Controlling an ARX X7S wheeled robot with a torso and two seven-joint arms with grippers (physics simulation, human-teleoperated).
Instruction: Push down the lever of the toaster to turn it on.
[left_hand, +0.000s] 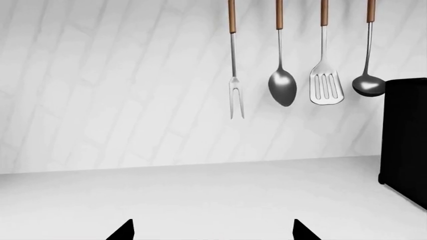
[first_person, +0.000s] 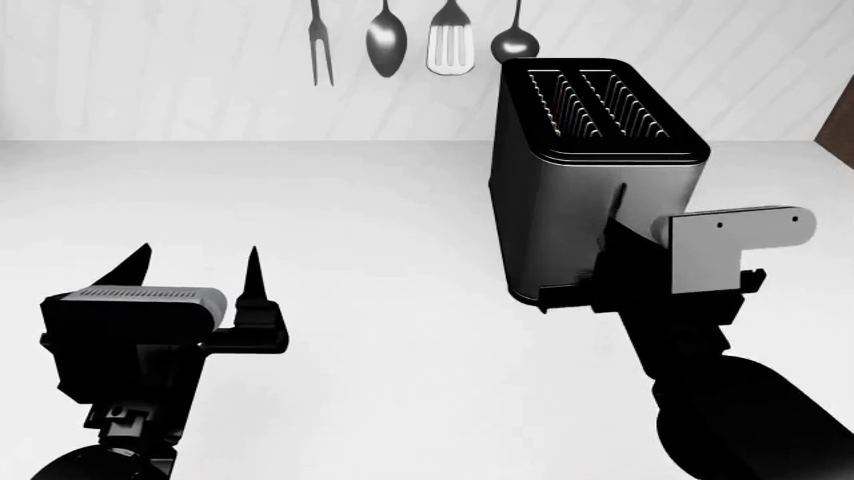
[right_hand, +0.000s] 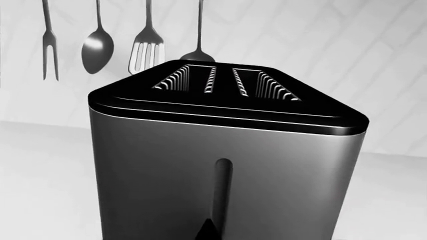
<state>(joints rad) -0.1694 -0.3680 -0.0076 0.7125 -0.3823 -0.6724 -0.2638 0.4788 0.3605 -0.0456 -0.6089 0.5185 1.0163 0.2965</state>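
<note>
The toaster (first_person: 587, 170) is brushed steel with a black top rim and two slots, and stands at the right of the white counter. It fills the right wrist view (right_hand: 220, 150), where a thin vertical slot (right_hand: 222, 187) runs down its near face. The lever does not show; it is hidden or out of view at the foot of that slot. My right gripper (first_person: 618, 222) is against this face, its dark fingertips together in a single point (right_hand: 208, 231) beside the slot, so it is shut. My left gripper (first_person: 194, 265) is open and empty over the counter at the lower left, fingertips wide apart (left_hand: 213, 232).
A fork (first_person: 318, 45), a spoon (first_person: 386, 42), a slotted spatula (first_person: 451, 45) and a ladle (first_person: 514, 40) hang on the white back wall. The toaster's dark side (left_hand: 405, 140) shows at the edge of the left wrist view. A brown edge (first_person: 841, 130) is at the far right.
</note>
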